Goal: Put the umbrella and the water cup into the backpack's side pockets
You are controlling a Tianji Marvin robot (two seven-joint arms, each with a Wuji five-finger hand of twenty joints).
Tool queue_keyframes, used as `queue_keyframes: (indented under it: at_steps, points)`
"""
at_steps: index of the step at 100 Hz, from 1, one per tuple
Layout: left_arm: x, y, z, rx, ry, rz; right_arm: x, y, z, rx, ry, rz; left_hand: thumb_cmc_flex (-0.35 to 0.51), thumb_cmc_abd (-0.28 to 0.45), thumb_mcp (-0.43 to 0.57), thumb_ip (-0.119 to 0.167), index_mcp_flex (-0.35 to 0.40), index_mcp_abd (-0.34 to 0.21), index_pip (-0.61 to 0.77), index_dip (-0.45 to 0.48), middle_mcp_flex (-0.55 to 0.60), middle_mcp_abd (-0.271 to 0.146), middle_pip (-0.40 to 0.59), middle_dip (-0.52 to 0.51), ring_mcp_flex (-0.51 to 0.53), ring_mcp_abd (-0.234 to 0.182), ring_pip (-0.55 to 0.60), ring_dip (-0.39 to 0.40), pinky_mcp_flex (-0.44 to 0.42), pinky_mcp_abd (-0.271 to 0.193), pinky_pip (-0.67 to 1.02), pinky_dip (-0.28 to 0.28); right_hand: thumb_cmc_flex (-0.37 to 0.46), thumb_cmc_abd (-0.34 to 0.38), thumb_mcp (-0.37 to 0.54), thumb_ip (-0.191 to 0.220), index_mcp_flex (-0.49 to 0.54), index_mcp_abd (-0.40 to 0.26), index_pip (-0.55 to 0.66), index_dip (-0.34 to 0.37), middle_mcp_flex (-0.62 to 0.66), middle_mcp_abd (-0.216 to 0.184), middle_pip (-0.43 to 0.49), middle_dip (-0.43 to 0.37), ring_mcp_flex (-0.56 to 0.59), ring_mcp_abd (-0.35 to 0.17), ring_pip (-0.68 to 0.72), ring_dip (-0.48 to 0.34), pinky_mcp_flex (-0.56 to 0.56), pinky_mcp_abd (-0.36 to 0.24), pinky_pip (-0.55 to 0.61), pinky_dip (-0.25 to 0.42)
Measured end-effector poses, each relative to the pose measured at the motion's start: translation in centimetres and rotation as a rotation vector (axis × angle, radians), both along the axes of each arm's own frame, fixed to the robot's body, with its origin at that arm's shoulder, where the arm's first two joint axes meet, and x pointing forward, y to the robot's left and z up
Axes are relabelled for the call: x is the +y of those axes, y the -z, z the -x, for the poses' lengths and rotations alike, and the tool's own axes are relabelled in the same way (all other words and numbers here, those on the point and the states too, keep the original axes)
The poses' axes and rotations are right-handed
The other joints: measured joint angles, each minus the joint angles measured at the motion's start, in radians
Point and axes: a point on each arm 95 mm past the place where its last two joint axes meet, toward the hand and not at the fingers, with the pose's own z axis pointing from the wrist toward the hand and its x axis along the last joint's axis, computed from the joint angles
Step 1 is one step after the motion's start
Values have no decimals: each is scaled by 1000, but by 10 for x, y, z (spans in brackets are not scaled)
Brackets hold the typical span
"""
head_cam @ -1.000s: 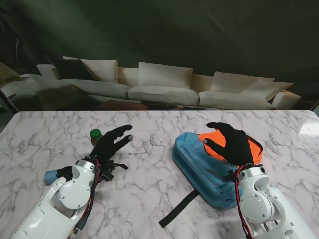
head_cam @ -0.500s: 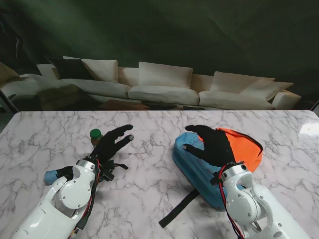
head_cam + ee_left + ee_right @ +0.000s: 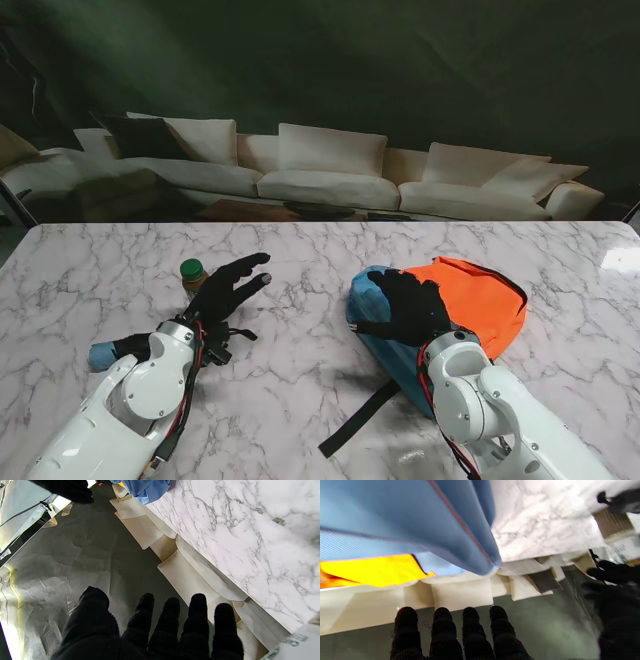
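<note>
The backpack point(image 3: 470, 300), blue with an orange panel, lies flat at the right of the table; its blue cloth point(image 3: 395, 517) fills the upper left of the right wrist view. My right hand point(image 3: 405, 305) hovers open over its blue left end, fingers point(image 3: 452, 632) spread and holding nothing. The water cup point(image 3: 192, 272), with a green lid, stands at the left; its labelled side point(image 3: 295, 645) shows in the left wrist view. My left hand point(image 3: 228, 288) is open just right of the cup, apart from it. The blue umbrella point(image 3: 102, 354) lies nearer to me, mostly hidden by the left arm.
A black backpack strap point(image 3: 355, 420) trails across the marble table point(image 3: 300, 350) toward me. The table's far edge point(image 3: 320, 224) runs in front of a white sofa point(image 3: 320, 170). Bare marble lies between the two hands.
My right hand has swung left across the backpack, from over the orange panel to its blue left end. My left hand has barely moved.
</note>
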Motion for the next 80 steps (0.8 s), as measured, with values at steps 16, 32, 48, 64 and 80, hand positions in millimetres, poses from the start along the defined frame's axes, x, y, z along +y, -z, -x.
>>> queue_keyframes:
  at_steps: [16,32,48,64,80]
  points:
    - [0,0,0,0,-2,-1,-3,7,6,71,56,110,0,0,0,0,0,0,0,0,0,0,0,0,0,0,0,0,0,0,0,0,-52,-3,28,-1,-25,37,-75,-11,-1,28,-153,-96,-7,56,-2,-20,2,0,-22,-8]
    - [0,0,0,-1,-3,1,1,15,13,88,127,168,0,0,0,0,0,0,0,0,0,0,0,0,0,0,0,0,0,0,0,0,-92,7,28,-1,-25,50,-84,-13,-28,48,-162,-109,-7,79,-2,-20,3,2,-23,-8]
    - [0,0,0,-1,-4,0,9,24,14,113,186,213,0,0,0,0,0,0,0,0,0,0,0,0,0,0,0,0,0,0,0,0,-82,6,24,-1,-26,61,-85,-23,-28,51,-162,-109,-7,87,-2,-21,3,2,-23,-8]
    - [1,0,0,-3,-8,0,10,36,4,124,227,235,0,0,0,0,0,0,0,0,0,0,0,0,0,0,0,0,0,0,0,0,36,6,33,-1,-38,62,-98,-24,-40,63,-163,-110,-7,89,-2,-21,3,3,12,-9]
    - [1,0,-1,-4,-9,0,9,48,-5,132,243,146,0,0,0,0,0,0,0,0,0,0,0,0,0,0,0,0,0,0,0,0,461,51,-119,42,-61,-22,-89,95,-22,50,-158,-105,72,48,57,77,50,16,201,47]
